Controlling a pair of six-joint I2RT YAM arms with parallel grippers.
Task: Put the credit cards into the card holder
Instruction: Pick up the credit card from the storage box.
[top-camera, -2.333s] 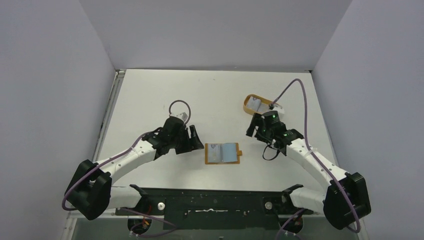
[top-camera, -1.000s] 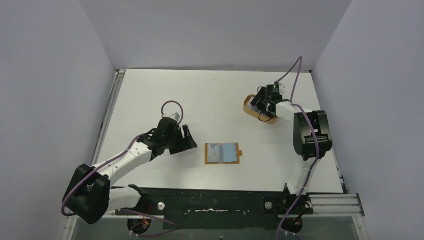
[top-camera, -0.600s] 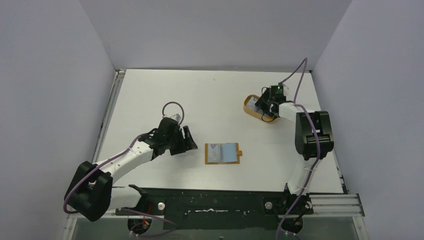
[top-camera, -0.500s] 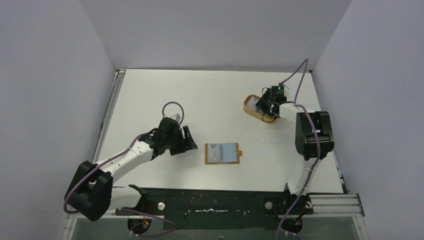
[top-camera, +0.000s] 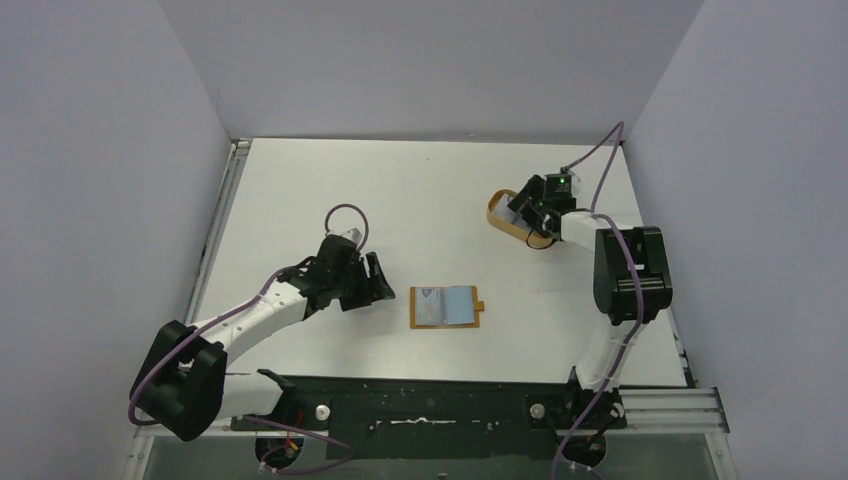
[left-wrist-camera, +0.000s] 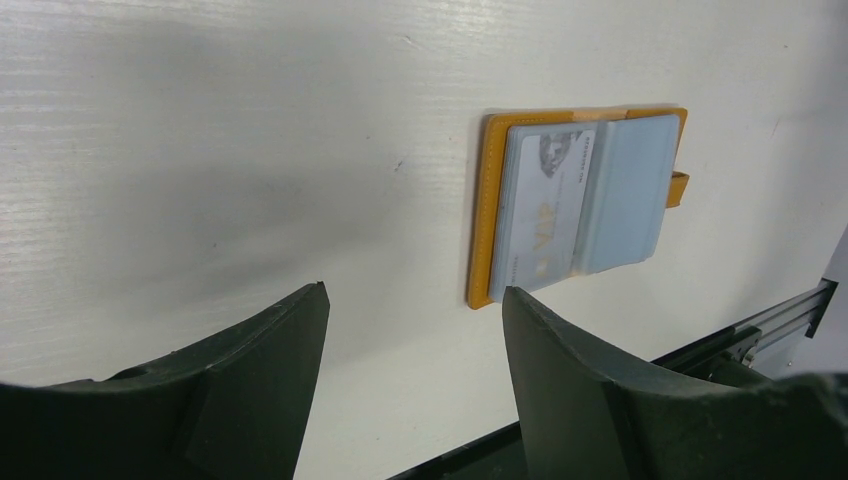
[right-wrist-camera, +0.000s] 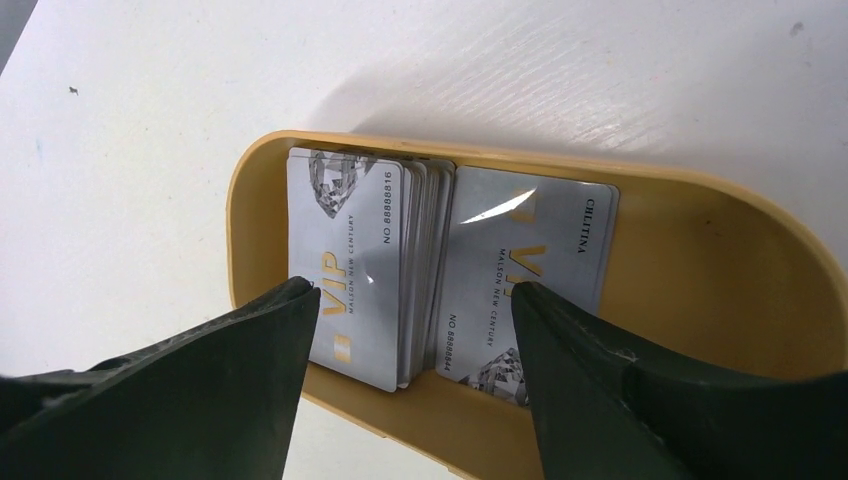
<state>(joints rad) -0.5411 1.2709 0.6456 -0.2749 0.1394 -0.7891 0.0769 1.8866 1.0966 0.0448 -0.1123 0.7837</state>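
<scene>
One card holder (top-camera: 445, 306) lies unfolded mid-front on the white table (top-camera: 400, 190), one orange tray (top-camera: 493, 213) sits far right, and plain pale walls (top-camera: 100, 150) close three sides.

Left wrist: the left tool (left-wrist-camera: 415, 295) is released and empty, short of the card holder, whose left half carries one credit card (left-wrist-camera: 540, 215).

Right wrist: the right tool (right-wrist-camera: 412, 295), released, hangs over the tray, which holds a stack of credit cards (right-wrist-camera: 350, 260), too tight to count, and one loose card (right-wrist-camera: 530, 270) beside it.
</scene>
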